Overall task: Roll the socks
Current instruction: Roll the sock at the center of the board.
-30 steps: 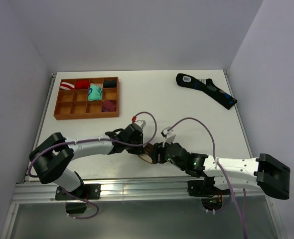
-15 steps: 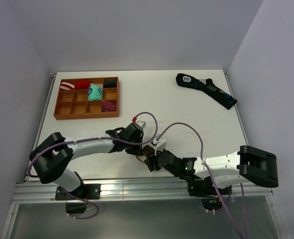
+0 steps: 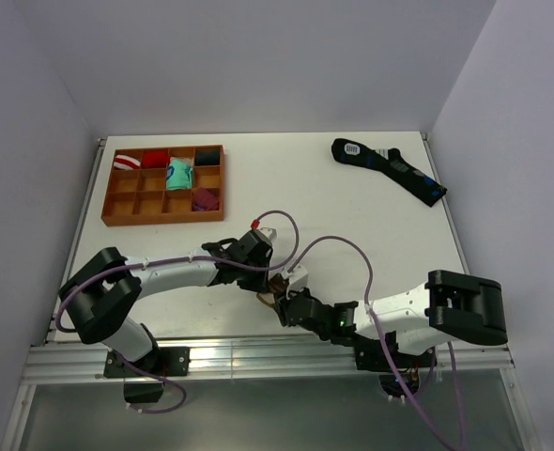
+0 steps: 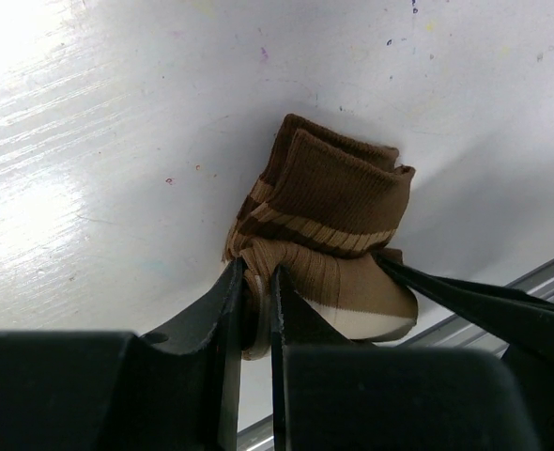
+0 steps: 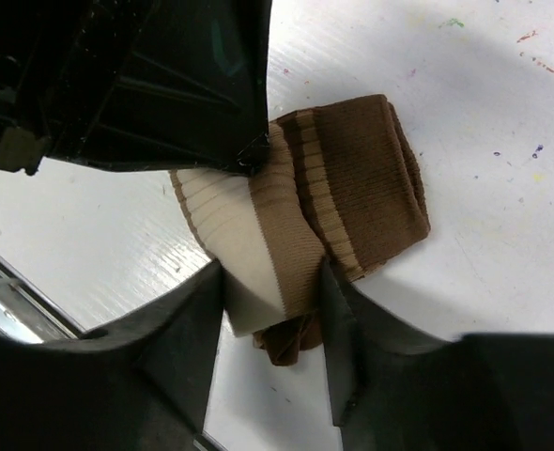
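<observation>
The socks (image 3: 275,286) are a bunched brown knitted roll with cream stripes, lying close to the table's front edge between both grippers. In the left wrist view the socks (image 4: 338,202) sit just beyond my left gripper (image 4: 256,278), which is shut on a thin fold at the roll's near side. My right gripper (image 5: 272,282) straddles the cream and tan end of the socks (image 5: 352,188), with both fingers pressing its sides. From above, the left gripper (image 3: 262,278) comes in from the left and the right gripper (image 3: 283,303) from the lower right.
A wooden compartment tray (image 3: 114,199) with small red, teal and purple bundles stands at the back left. A black-navy sock (image 3: 390,169) lies at the back right. The metal rail (image 3: 258,349) runs along the front edge just below the grippers. White walls close in on three sides.
The right arm has swung left and folded in closer to the roll. Its jaws have narrowed onto the socks. The left gripper has kept its hold and hardly moved.
</observation>
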`<state>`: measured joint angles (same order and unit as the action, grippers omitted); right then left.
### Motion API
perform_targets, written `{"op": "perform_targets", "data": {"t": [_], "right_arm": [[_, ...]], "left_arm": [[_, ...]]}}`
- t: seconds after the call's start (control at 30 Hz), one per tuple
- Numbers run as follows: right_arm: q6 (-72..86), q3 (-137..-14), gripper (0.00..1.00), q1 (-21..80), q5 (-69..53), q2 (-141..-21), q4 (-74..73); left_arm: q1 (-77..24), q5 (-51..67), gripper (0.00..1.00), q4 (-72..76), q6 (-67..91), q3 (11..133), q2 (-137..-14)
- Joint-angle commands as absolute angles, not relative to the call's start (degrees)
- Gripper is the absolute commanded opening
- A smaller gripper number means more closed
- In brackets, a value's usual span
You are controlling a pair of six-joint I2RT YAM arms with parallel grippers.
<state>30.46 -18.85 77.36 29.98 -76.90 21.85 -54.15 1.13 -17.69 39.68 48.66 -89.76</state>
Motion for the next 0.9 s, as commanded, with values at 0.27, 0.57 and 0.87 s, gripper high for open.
{"op": "perform_targets", "data": {"t": [0.27,0.57,0.87], "right_arm": [[40.0,-17.7,0.13,75.7,29.2,-73.6,15.7],[45.6,-12.9,0.1,68.2,16.5,-69.9,15.6],[48.6,-12.8,0.1,58.5,3.2,-70.7,11.9]], "left_arm": [[-54.5,1.4,0.11,-18.1,43.5,45.8,-90.2],[-54.4,-3.0,0.35,-14.0,48.2,43.1,-86.0],[-54.2,-8.3,0.48,-6.4,50.0,37.8,-77.4]]}}
